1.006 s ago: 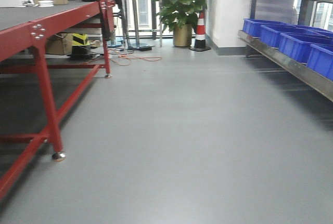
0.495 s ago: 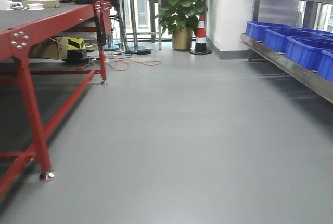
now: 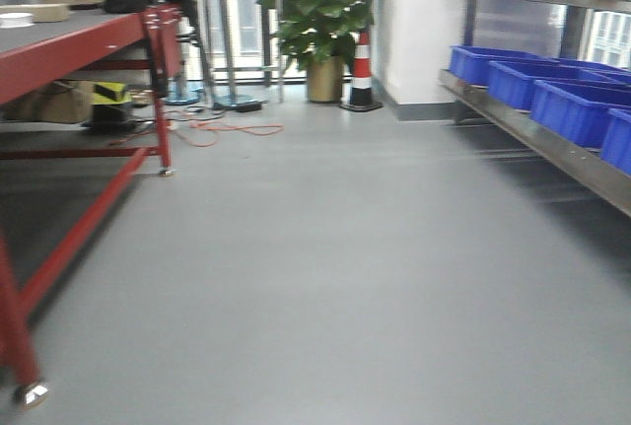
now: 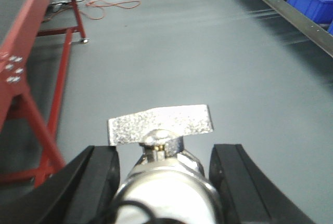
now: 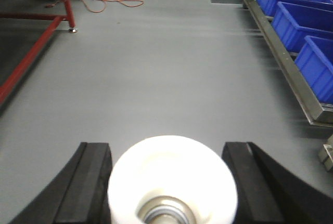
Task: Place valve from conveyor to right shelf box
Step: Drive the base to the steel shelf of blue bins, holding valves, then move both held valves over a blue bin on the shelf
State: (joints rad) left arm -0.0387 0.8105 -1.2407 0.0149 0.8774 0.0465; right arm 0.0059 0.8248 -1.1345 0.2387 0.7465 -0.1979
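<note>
The left gripper (image 4: 166, 150) is pinched tight on the valve (image 4: 161, 122), a shiny metal piece with a flat handle across its top, and holds it up over the grey floor (image 4: 208, 52). The right gripper (image 5: 166, 147) has a round white thing (image 5: 171, 174) squeezed between its two black fingers. The red table (image 3: 89, 45) is off on the left, and the long shiny right shelf (image 3: 532, 139) with its blue boxes (image 3: 572, 109) is on the right, well apart from the valve.
</note>
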